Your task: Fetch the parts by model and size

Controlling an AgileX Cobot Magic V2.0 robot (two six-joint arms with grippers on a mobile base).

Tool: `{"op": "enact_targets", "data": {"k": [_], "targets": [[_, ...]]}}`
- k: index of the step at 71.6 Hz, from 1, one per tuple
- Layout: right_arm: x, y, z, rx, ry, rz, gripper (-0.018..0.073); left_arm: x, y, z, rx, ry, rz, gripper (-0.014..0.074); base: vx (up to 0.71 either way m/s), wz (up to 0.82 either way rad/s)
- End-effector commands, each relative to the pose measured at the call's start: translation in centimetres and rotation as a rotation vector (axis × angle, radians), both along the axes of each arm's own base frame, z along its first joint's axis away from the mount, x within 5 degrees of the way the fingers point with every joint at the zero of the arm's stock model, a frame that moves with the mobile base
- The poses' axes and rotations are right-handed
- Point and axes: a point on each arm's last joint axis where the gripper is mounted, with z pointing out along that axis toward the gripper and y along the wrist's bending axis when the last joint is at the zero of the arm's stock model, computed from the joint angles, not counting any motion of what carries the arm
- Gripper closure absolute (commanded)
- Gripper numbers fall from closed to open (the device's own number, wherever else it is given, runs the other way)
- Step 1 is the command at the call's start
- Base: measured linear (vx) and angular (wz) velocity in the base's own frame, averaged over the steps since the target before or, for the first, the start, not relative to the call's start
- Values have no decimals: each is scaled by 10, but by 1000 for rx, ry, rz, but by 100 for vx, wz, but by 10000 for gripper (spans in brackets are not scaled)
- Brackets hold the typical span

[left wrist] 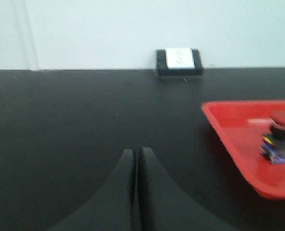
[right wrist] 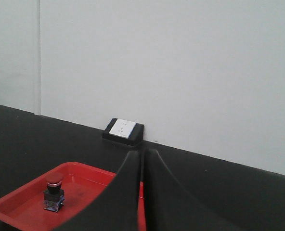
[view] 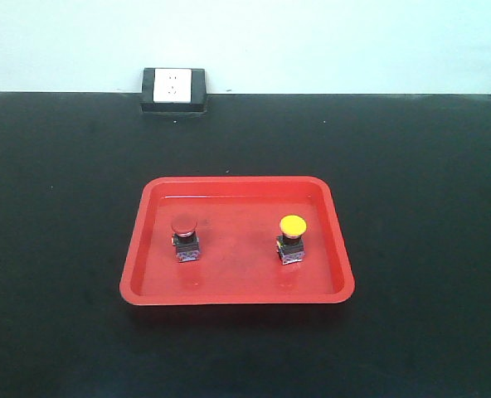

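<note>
A: Parts? Red-capped switch (view: 185, 237) upright on dark blocky base, left side of the red tray (view: 237, 292).
B: Yellow-capped switch (view: 291, 238) upright too, right side, well apart, same row.

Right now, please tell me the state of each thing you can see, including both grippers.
red-capped switch: upright in the tray's left part, not held.
yellow-capped switch: upright in the tray's right part, not held.
red tray: flat on the black table, holding both switches.
wall socket: at the table's far edge, nothing plugged in.
left gripper: shut, empty, left of the tray.
right gripper: shut, empty.
</note>
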Motion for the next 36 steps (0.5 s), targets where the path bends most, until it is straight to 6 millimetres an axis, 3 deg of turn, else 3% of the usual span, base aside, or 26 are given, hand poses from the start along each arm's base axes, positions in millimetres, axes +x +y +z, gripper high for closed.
{"op": "enact_targets", "data": {"k": [1, 36], "targets": [[-1, -1, 14, 33, -83, -8, 569, -1, 2, 11, 14, -132, 35, 603, 0, 0], [-1, -1, 14, 33, -82, -8, 569, -1, 0, 10, 35, -131, -8, 603, 0, 0]]}}
